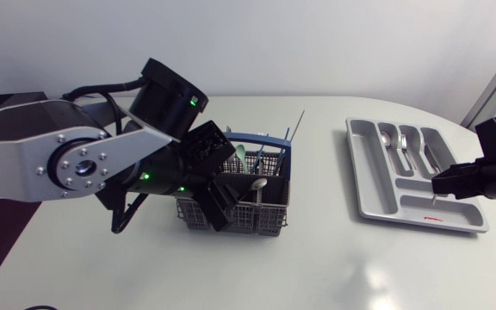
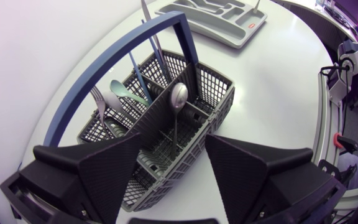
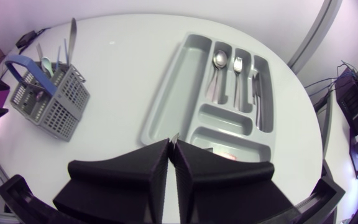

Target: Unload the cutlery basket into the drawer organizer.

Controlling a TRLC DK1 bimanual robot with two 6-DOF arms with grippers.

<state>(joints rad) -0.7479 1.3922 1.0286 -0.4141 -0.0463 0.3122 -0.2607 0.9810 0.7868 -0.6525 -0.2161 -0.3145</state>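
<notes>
On the white worktop [image 1: 317,267], the left pincer [image 2: 174,138] hangs over the near left end of the cutlery basket [image 1: 246,200]. Its two fingers [image 2: 104,171] are spread wide, with the basket's end showing between them and nothing gripped. The grey mesh basket stands upright near the middle of the worktop, its blue handle [image 2: 123,65] arching over it. Inside stand a silver spoon [image 2: 179,93], a teal spoon [image 2: 120,89], a fork [image 2: 97,98] and some long thin pieces that lean out at the far side.

To the right, well apart from the basket, the right pincer [image 3: 173,146] hovers over the near right edge of the drawer organizer [image 1: 370,194]. It is pressed narrow on a thin metal piece [image 3: 174,137]; only the tip shows, and I cannot tell what kind of cutlery it is. In the organizer's far long compartments lie a spoon [image 3: 219,59], a fork [image 3: 237,63] and knives [image 3: 257,93].
</notes>
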